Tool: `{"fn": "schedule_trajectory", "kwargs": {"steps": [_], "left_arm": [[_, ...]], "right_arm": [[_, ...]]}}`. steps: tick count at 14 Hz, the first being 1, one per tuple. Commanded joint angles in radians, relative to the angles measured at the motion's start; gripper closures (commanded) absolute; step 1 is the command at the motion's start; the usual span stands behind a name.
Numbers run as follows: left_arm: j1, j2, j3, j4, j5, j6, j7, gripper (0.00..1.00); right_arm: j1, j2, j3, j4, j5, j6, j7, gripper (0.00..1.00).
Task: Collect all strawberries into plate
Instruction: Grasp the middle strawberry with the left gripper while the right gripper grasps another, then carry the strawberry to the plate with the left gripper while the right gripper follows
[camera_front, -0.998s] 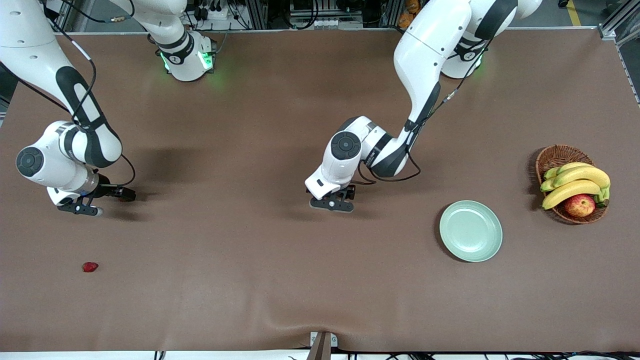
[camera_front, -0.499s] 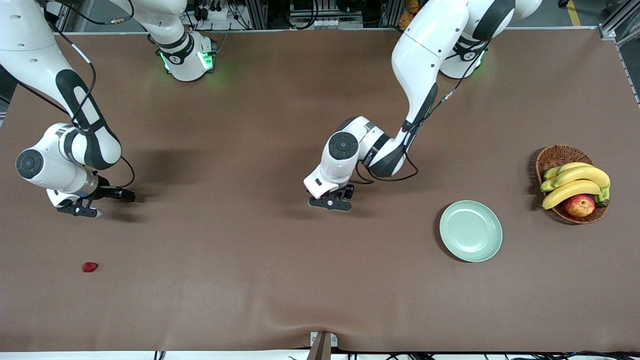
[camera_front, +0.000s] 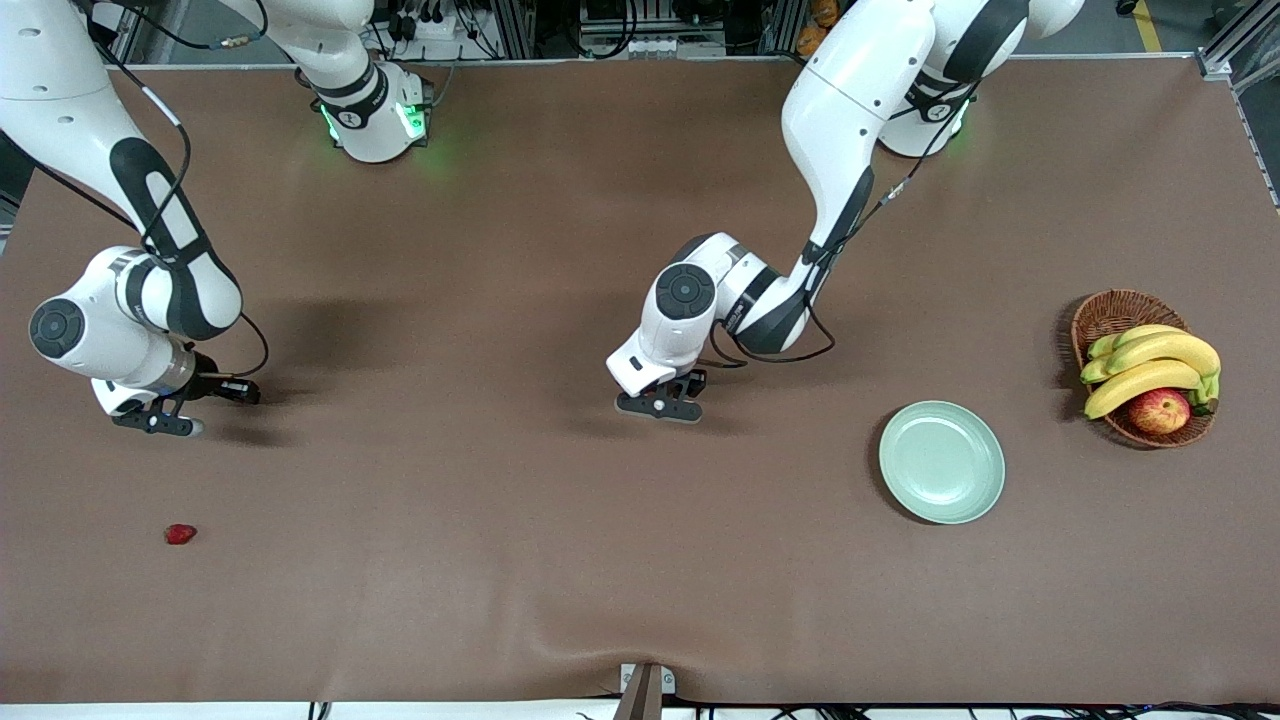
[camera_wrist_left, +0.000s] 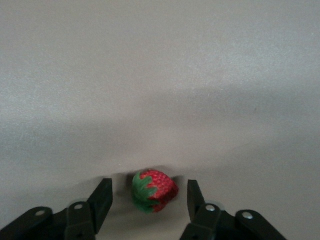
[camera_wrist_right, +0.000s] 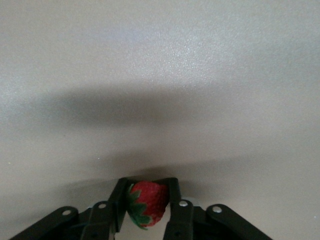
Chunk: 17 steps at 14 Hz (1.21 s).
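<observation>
My left gripper (camera_front: 660, 402) is low at the table's middle. In the left wrist view it (camera_wrist_left: 149, 190) is open, with a strawberry (camera_wrist_left: 155, 191) lying on the table between its fingers, touching neither. My right gripper (camera_front: 155, 417) is at the right arm's end of the table. In the right wrist view it (camera_wrist_right: 147, 188) is closing on a second strawberry (camera_wrist_right: 146, 202). A third strawberry (camera_front: 180, 534) lies on the table, nearer the front camera than the right gripper. The mint-green plate (camera_front: 941, 461) stands bare toward the left arm's end. Both berries at the grippers are hidden in the front view.
A brown wicker basket (camera_front: 1105, 312) with bananas (camera_front: 1150, 365) and a red-yellow apple (camera_front: 1159, 410) stands beside the plate at the left arm's end. The brown table cover has a ripple at its front edge.
Both grippers have shifted only slightly. The left one has crept a little toward the arms' bases. The loose strawberry and the plate have not moved.
</observation>
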Motion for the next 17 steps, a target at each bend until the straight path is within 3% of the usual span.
{"fn": "schedule_trajectory", "kwargs": {"steps": [1,4,8,13,17], "left_arm": [[-0.009,0.022,0.004,0.023,0.024,0.004,-0.003,0.33],[-0.006,0.026,0.006,0.023,0.024,0.006,-0.001,0.51],[0.0,0.022,0.006,0.023,0.026,0.004,-0.004,0.97],[0.046,-0.067,0.007,0.014,0.07,-0.087,0.01,1.0],[0.139,-0.171,0.006,-0.076,0.106,-0.106,0.136,1.0]], "right_arm": [[-0.021,0.002,0.016,0.007,-0.011,0.003,-0.017,0.87],[-0.011,-0.03,0.02,0.008,-0.009,0.002,-0.017,0.87],[0.026,-0.083,0.023,0.068,-0.009,-0.136,-0.017,0.87],[0.054,-0.097,0.074,0.154,0.003,-0.238,-0.011,0.87],[0.106,-0.087,0.115,0.188,0.081,-0.238,0.004,0.88]]}}
